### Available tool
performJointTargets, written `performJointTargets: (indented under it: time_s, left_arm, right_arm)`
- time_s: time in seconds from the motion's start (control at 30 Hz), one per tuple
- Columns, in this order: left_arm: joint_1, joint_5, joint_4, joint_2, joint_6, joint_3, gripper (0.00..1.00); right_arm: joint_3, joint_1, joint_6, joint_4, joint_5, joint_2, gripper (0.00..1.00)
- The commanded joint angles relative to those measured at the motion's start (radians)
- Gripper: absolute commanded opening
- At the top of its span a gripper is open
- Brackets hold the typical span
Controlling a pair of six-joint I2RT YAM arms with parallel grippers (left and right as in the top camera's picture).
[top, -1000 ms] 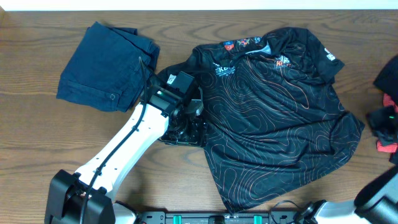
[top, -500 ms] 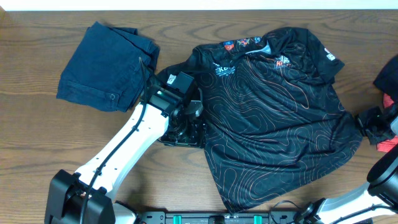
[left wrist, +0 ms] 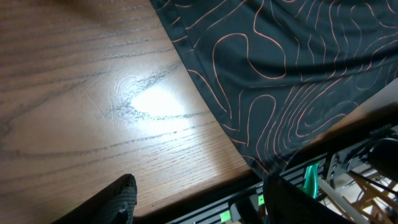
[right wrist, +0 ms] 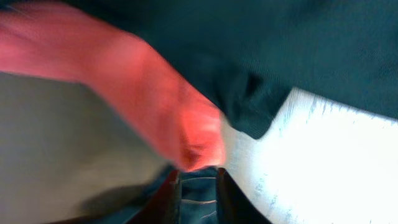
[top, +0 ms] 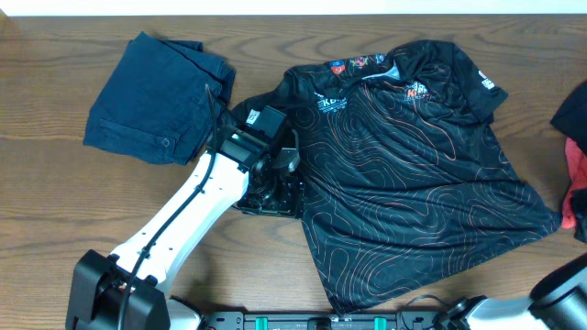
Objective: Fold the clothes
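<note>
At the far left of the wooden surface [top: 55,202], a folded navy denim garment [top: 151,96] is seen, with a button near its lower edge. To the right of it, the white left arm [top: 188,215] is stretched from the lower left corner toward the middle. The left end effector [top: 275,191] is placed at the left side of the black jersey [top: 413,174], near the middle of that side. In the left wrist view its fingers [left wrist: 118,199] are seen wide apart, released, and nothing is held between them; bare wood and the orange-lined edge of the jersey are shown beyond them. The jersey is laid flat and unfolded over the middle and right part of the surface, with the collar toward the far edge and small logos on the chest. At the right edge a red garment [top: 578,188] is partly seen, just beside the lower corner of the jersey. The right end effector [right wrist: 199,193] is shown only in the blurred right wrist view, close to red and dark cloth; it is nearly closed and starting to open.
</note>
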Motion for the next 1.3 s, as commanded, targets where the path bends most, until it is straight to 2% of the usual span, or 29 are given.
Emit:
performJointTargets:
  time_s: [0.0, 0.1, 0.13, 0.27, 0.4, 0.53, 0.7, 0.83, 0.93, 1.03, 1.27]
  left_arm:
    - [0.005, -0.008, 0.000, -0.021, 0.055, 0.042, 0.67]
    - [0.005, -0.013, 0.015, -0.020, 0.111, 0.094, 0.67]
    - [0.005, -0.027, 0.024, -0.020, 0.119, 0.113, 0.70]
    - [0.004, -0.087, 0.087, -0.020, 0.121, 0.153, 0.70]
    - [0.004, -0.088, 0.113, -0.019, 0.121, 0.153, 0.71]
    - [0.004, -0.088, 0.112, -0.019, 0.121, 0.153, 0.71]
    - [0.005, -0.088, 0.111, -0.019, 0.122, 0.153, 0.71]
    - [0.004, -0.088, 0.111, -0.019, 0.122, 0.153, 0.72]
    - [0.004, -0.088, 0.111, -0.019, 0.122, 0.153, 0.72]
    - [0.004, -0.089, 0.111, -0.019, 0.126, 0.153, 0.72]
    - [0.004, -0.095, 0.115, -0.019, 0.140, 0.153, 0.73]
  right_arm:
    - [0.003, 0.003, -0.061, 0.038, -0.203, -0.111, 0.26]
    - [0.003, 0.024, -0.073, 0.031, -0.385, -0.177, 0.29]
    - [0.002, 0.040, -0.072, 0.010, -0.394, -0.188, 0.28]
    - [0.002, 0.138, -0.077, -0.147, -0.385, -0.182, 0.25]
    - [-0.005, 0.251, -0.080, -0.298, -0.244, -0.138, 0.28]
    - [-0.050, 0.309, -0.072, -0.299, -0.093, -0.068, 0.30]
    - [-0.168, 0.307, -0.019, -0.180, -0.135, 0.026, 0.22]
    - [-0.243, 0.299, 0.001, -0.119, -0.080, 0.075, 0.22]
    - [-0.277, 0.267, 0.068, -0.139, 0.097, 0.080, 0.18]
    - [-0.272, 0.202, 0.085, -0.208, 0.187, 0.072, 0.11]
    - [-0.267, 0.102, 0.025, -0.287, 0.140, 0.001, 0.14]
